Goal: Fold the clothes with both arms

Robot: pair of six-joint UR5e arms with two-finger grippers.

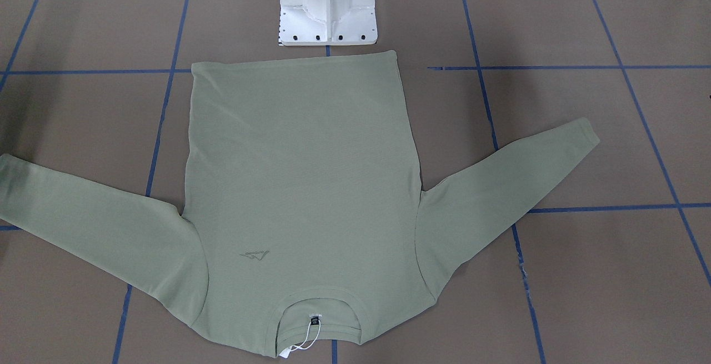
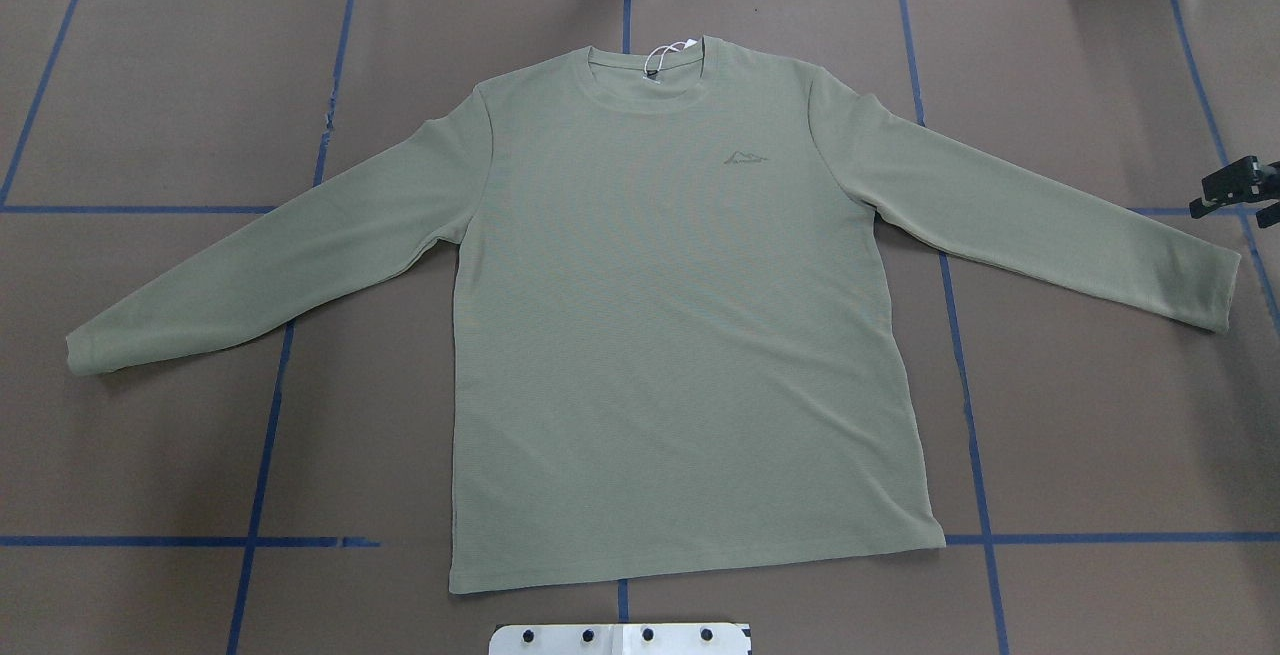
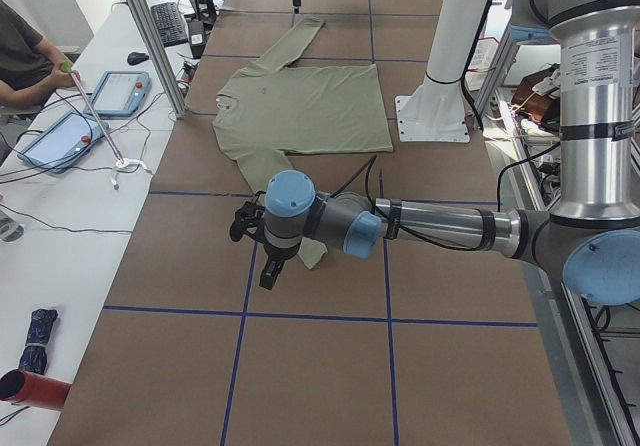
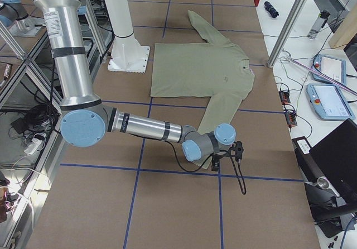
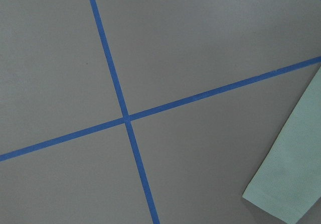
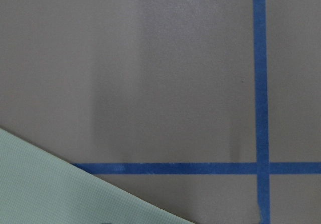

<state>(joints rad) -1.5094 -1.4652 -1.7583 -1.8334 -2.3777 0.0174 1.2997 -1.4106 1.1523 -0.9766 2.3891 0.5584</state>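
**A:** What lies nearest the robot?

**B:** The white pedestal plate [image 2: 620,638], at 6 o'clock in the overhead view. Just past it is the hem of the olive-green shirt [image 2: 680,335]. The shirt lies flat and front up on the brown table [image 2: 150,85], across the blue tape lines [image 2: 265,435].

**A:** And the sleeves?

**B:** Both are spread wide and flat. The left cuff [image 2: 90,353] ends near 9 o'clock and the right cuff [image 2: 1222,290] near 3 o'clock.

**A:** The claws?

**B:** The left gripper [image 3: 268,266] hangs just beside the left cuff, pointing down. Only a side camera shows it, and its fingers are spread wide. The right gripper [image 4: 236,151] is near the right cuff, at the overhead view's 3 o'clock edge. It is too small and cut off there to tell its state.

**A:** Farther out?

**B:** The chest logo [image 2: 746,157] sits at about 1 o'clock from the shirt's middle. The collar is at 12 o'clock, with the black neck label [image 1: 314,319] and the white hang tag [image 1: 284,352].
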